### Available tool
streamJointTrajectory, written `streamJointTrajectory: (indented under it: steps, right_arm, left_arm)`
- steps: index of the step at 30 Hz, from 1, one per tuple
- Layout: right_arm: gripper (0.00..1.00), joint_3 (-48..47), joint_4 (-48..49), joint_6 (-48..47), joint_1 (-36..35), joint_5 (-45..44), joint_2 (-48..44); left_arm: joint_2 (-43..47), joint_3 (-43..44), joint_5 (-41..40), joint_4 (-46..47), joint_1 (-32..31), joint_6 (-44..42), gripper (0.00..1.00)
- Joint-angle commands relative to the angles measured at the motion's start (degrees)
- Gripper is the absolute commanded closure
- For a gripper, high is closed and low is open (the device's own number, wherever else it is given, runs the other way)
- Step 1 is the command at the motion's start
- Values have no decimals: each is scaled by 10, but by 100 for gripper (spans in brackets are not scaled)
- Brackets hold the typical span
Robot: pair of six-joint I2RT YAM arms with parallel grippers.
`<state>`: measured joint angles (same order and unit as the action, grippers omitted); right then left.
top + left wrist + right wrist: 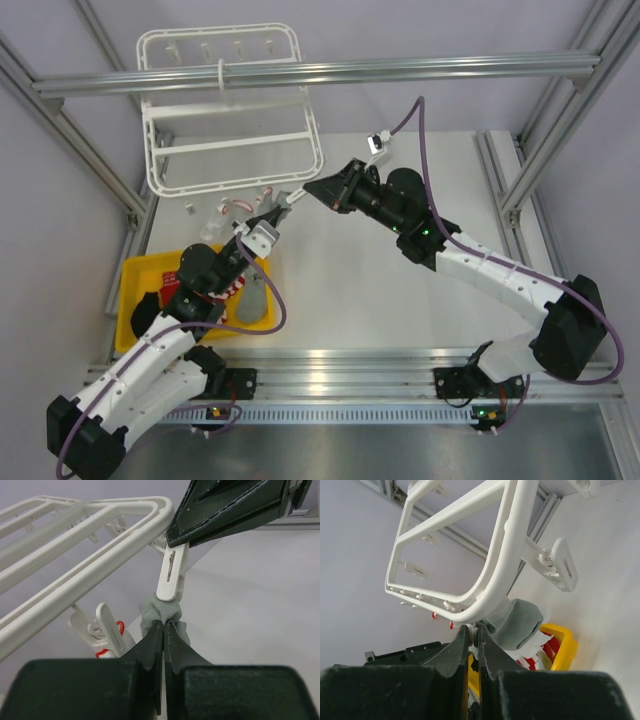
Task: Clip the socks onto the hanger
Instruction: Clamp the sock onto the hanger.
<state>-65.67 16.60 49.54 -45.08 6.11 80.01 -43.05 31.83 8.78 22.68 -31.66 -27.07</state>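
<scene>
The white hanger (230, 110) hangs from the aluminium beam at the back left. It also shows in the left wrist view (100, 555) and the right wrist view (505, 555). My left gripper (164, 624) is shut on a grey sock (161, 611) and holds its bunched end against the tip of a white clip (172, 575) under the frame's near right corner. My right gripper (474, 628) is shut on that clip's upper end, with the grey sock (520, 622) just beyond. In the top view the two grippers (262, 222) (312, 192) almost meet tip to tip.
A yellow tray (135, 300) at the near left holds red and white striped socks (220, 288); another grey sock (255, 300) lies at its right edge. More clips (107, 630) dangle close to the left. Aluminium beams (320, 75) frame the workspace.
</scene>
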Motion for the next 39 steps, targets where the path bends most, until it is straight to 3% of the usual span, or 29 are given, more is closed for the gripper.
streamJointTrajectory:
  steps: [1,9,17,27,32,39]
  right_arm:
    - [100,-17,-5,-5,6,-6,-9]
    - [100,-31,10,2,4,11,-2]
    - [100,-26,8,1,-2,24,-3]
    - [99,-28,7,-11,-4,15,1]
    - [68,-28,13,-15,-4,14,1]
    - [54,-37,23,-21,-4,9,1]
  left_arm:
    - [10,24,26,25,-2,7,100]
    - [-8,30,41,24,-2,2,100]
    - [-29,45,7,41,-2,7,100]
    - [-18,53,43,44,-2,17,100]
    - [-9,49,52,32,-2,11,100]
    - [2,45,51,14,-2,11,100]
